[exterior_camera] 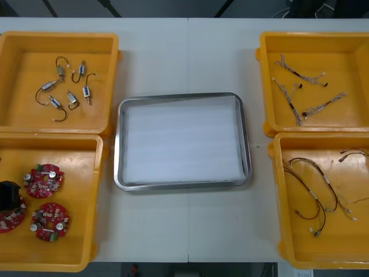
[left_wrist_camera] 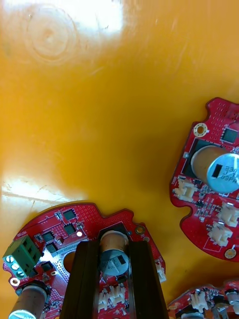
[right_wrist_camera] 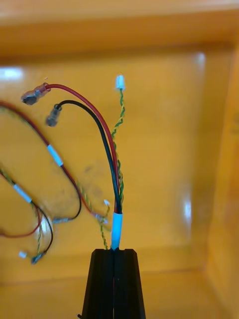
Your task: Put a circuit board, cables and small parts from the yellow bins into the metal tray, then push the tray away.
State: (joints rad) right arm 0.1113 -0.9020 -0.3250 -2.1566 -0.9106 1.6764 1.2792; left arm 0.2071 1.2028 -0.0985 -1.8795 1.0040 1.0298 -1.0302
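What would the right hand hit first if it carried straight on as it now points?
The cable bundle it is shut on, which runs straight ahead of the right hand; beyond that, probably the yellow bin itself, depth unclear.

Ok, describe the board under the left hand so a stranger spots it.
Find the near yellow bin on the robot's left. It is the round red circuit board nearest its outer wall, the only one of three that the left hand grips.
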